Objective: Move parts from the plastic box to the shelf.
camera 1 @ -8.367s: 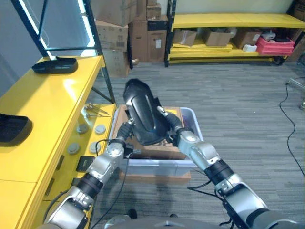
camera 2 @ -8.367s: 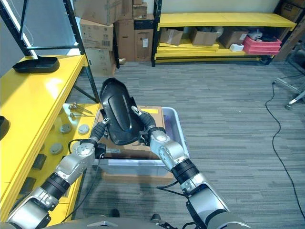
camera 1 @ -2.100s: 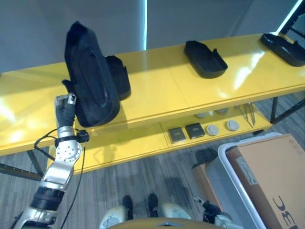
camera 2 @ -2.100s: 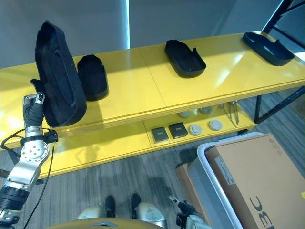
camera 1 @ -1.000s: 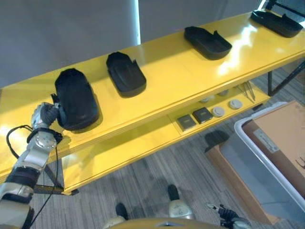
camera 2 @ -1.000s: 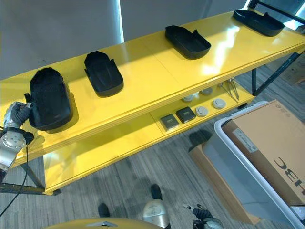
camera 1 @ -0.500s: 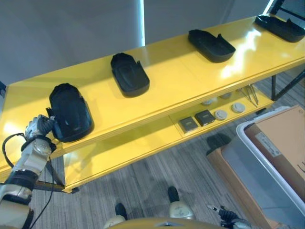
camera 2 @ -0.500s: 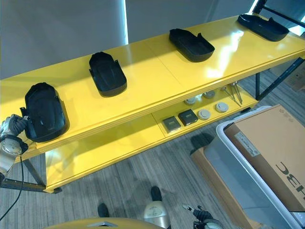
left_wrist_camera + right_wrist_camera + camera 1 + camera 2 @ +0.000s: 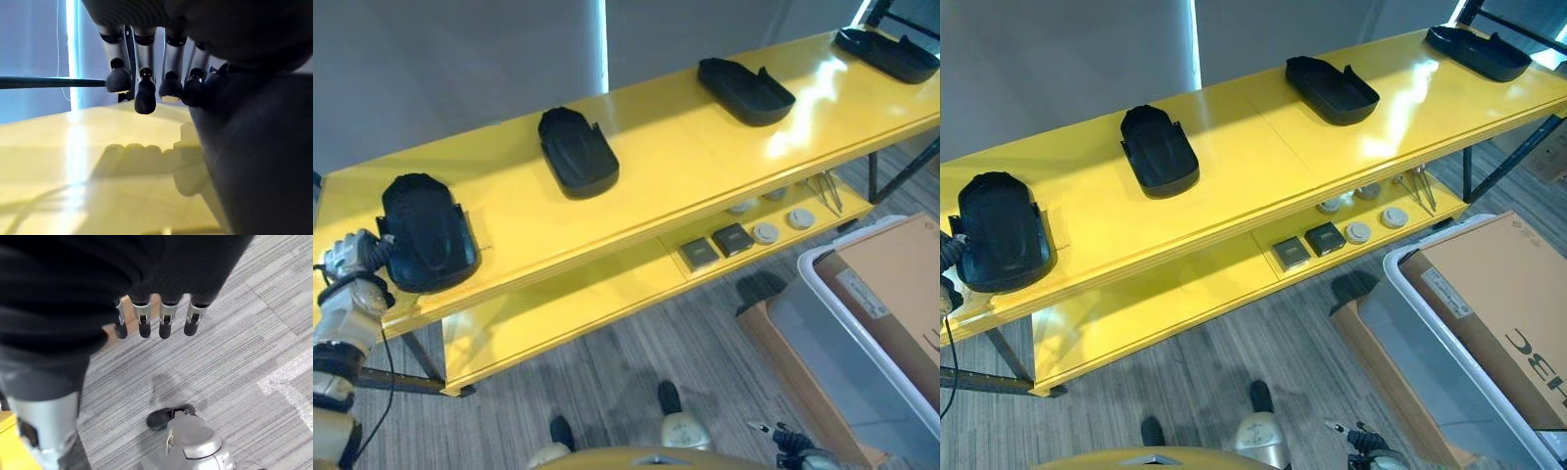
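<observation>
Shelf with black parts

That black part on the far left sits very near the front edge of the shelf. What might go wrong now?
The black part lies flat near the front edge of the yellow shelf, with the left hand right beside it. Two risks, as I judge them:
1. If the hand catches the part while pulling away, it may drag it off the edge.
2. The hand could knock against the shelf edge while pulling back.
</observation>
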